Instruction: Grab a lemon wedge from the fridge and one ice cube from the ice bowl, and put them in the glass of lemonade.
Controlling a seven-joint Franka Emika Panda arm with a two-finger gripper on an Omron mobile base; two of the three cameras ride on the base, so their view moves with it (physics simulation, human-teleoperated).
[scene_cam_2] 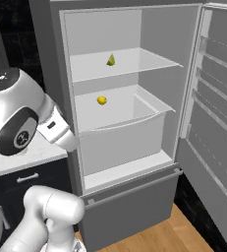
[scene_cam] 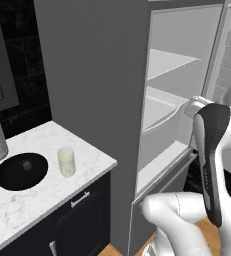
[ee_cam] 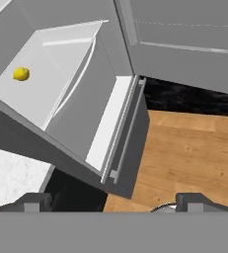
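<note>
Tall matte grey fridge [scene_cam_2: 134, 123] door swung wide, so your reach is clear. Small yellow-green lemon wedge [scene_cam_2: 111, 60] sits on upper white shelf [scene_cam_2: 149, 61], round yellow lemon [scene_cam_2: 101, 100] below. Gripper [ee_cam: 113, 205] jaws apart, empty. Clear lemonade glass [scene_cam: 66, 161] waits on marble counter [scene_cam: 17, 205] beside black ice bowl [scene_cam: 9, 180].

A marble counter [scene_cam: 22, 200] is set over dark cabinets [scene_cam: 82, 220]; black wall tiles [scene_cam: 22, 55] and wood floor [ee_cam: 194, 153] are seen.

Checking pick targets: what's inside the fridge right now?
The fridge stands open: lemon wedge on the upper shelf, whole lemon on the shelf below.
</note>
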